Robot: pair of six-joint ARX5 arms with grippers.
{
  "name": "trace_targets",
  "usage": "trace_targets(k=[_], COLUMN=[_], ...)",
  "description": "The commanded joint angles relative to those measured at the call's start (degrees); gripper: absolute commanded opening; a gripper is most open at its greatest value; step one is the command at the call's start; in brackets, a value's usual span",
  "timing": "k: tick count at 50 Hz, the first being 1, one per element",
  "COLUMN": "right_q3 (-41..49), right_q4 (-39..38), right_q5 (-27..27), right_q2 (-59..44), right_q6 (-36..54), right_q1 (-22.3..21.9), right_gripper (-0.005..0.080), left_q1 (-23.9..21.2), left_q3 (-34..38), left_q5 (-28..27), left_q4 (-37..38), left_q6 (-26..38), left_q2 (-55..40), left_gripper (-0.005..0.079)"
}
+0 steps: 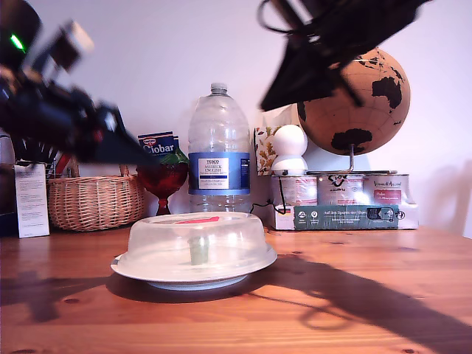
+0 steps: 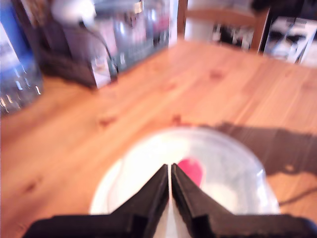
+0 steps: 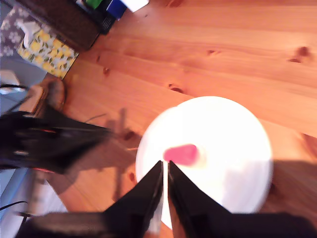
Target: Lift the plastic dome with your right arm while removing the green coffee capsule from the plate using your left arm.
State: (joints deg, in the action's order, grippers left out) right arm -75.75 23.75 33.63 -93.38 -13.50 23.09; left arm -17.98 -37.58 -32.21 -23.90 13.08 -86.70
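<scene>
The plastic dome (image 1: 193, 240), translucent with a red tab, is seen covering the green coffee capsule (image 1: 199, 249) on the white plate (image 1: 140, 272), set on the tabletop (image 1: 369, 295). Above, both claws (image 2: 170, 171) (image 3: 165, 166) are held clenched, grasping nothing

motion blur, glare and cropped arms

both arms are smeared by blur in the exterior view and cut by its upper edge. the green coffee capsule (image 1: 199, 249) is seen only dimly through the plastic dome (image 1: 195, 240). in the second wrist view the plastic dome (image 3: 218, 148) is washed out to white, so plate and capsule cannot be told. in the first wrist view the plastic dome (image 2: 218, 173) and tabletop (image 2: 208, 84) are blurred.
</scene>
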Motion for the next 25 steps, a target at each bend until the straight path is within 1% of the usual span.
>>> trace_targets(k=[1, 18, 25], right_q3=[-1.9, -7.9, -8.1], right_q4=[-0.3, 0.0, -0.1], right_q5=[0.6, 1.3, 2.0], right_q2=[-1.8, -9.2, -11.7], right_q6=[0.2, 0.2, 0.2], right_q1=[1.0, 3.2, 3.5], right_gripper=[-0.0011, -0.0011, -0.0011], left_q1=[-0.3, -1.3, -1.3], left_q3=[-0.7, -2.7, -2.7], left_q5=[0.3, 0.4, 2.2], left_q4=[0.0, 0.5, 2.2], left_q6=[0.9, 3.7, 4.4], left_q2=[-2.2, -7.8, -7.9], left_gripper=[-0.0021, -0.0021, -0.0021])
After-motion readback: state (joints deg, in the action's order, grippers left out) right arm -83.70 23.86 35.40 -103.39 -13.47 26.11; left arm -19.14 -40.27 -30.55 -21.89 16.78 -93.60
